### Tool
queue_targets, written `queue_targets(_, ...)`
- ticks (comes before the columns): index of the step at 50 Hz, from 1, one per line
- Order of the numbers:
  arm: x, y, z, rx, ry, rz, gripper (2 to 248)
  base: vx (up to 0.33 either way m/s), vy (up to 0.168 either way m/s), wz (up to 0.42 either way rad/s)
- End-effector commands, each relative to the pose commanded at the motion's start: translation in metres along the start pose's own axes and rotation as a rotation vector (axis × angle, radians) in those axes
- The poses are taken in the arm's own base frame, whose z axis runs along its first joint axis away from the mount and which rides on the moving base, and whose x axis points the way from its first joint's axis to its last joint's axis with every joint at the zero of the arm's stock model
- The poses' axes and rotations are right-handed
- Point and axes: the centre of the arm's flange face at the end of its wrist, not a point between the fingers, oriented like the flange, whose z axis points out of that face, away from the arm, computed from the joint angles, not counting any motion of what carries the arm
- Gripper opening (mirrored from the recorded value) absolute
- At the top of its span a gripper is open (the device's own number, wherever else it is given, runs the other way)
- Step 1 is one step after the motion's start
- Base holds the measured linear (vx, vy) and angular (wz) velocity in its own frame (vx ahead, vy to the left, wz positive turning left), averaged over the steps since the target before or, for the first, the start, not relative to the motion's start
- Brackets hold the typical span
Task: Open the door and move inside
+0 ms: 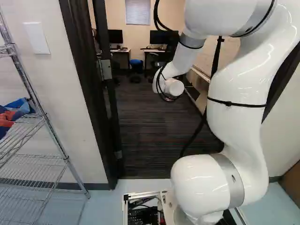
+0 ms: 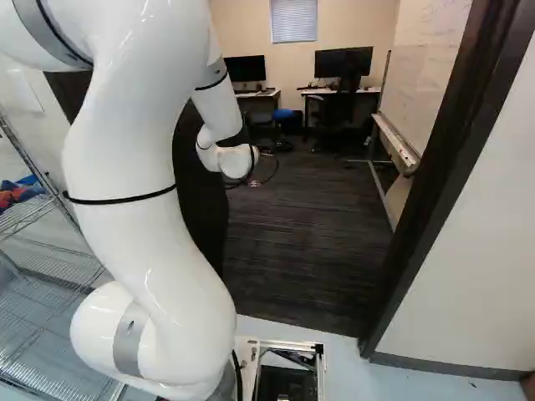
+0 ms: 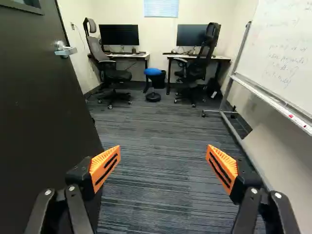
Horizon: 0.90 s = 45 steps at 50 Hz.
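Black door (image 3: 41,107) stands open into the room, hand (image 3: 163,152) spread wide beside it

The two fingers stand far apart, their orange pads (image 3: 105,166) turned towards each other over the dark striped carpet (image 3: 153,180), and they grip nothing. The door rises alongside one finger; whether they touch, I cannot tell. Its silver lever handle (image 3: 64,49) is well ahead of that finger, near the door's far edge. The white arm (image 1: 239,103) reaches ahead through the doorway, while the pale blue floor (image 2: 347,372) lies on the near side of the dark door frame (image 2: 435,192).

Far ahead of the hand, two tables (image 3: 131,56) carry black monitors (image 3: 119,35), with black office chairs (image 3: 116,75) drawn up close. Between the chairs sits a blue-topped stool (image 3: 153,71), and a blind (image 3: 161,7) hangs on the back wall above. A whiteboard (image 3: 282,53) on a wheeled frame runs along the side across from the door. At the left of the left base view, a wire shelf (image 1: 35,158) holds something blue and red (image 1: 15,115).
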Motion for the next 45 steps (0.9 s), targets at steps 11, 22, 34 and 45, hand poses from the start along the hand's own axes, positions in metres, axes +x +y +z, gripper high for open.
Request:
queue_targets(11,-0.003,0.013,-0.018,-0.025,-0.007,0.006,247,0.0,0.0,0.0)
queue_targets(22,-0.005,0.018,-0.032,-0.037,-0.012,0.009,247,0.0,0.0,0.0)
queue_targets(34,-0.006,0.017,-0.035,-0.036,-0.013,0.009,247,0.0,0.0,0.0)
queue_targets(45,-0.008,0.015,-0.043,-0.033,-0.016,0.009,247,0.0,0.0,0.0)
